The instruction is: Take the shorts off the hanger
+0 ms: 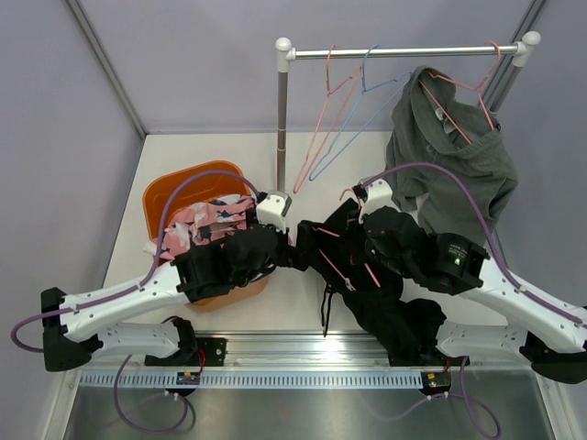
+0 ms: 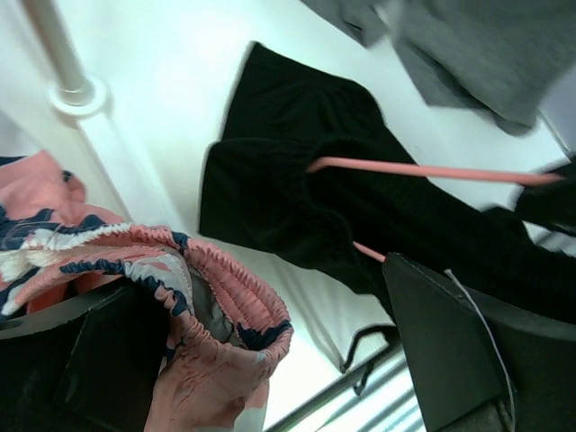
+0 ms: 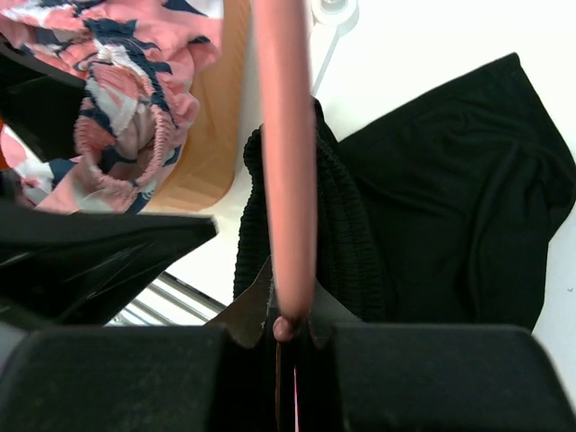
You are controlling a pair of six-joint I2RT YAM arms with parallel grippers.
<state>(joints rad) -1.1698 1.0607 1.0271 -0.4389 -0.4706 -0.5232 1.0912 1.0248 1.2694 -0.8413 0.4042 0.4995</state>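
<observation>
The black shorts (image 1: 353, 284) hang in the air between the arms, still threaded on a pink hanger (image 1: 335, 270). My right gripper (image 1: 360, 215) is shut on this hanger's neck, with the black shorts (image 3: 450, 198) under it. My left gripper (image 1: 286, 247) is open, its jaws wide apart, by the shorts' left edge (image 2: 297, 198) and the hanger (image 2: 423, 169). The pink printed shorts (image 1: 213, 220) lie in the basket, and their waistband (image 2: 225, 297) rests against my left finger (image 2: 90, 360). The grey shorts (image 1: 459, 170) hang on the rail. No olive shorts show.
An orange basket (image 1: 183, 179) stands at the left. A clothes rack's pole (image 1: 282, 119) rises behind the middle, and its rail (image 1: 404, 52) carries empty pink and blue hangers (image 1: 339, 119). A metal rail (image 1: 303, 353) runs along the near table edge.
</observation>
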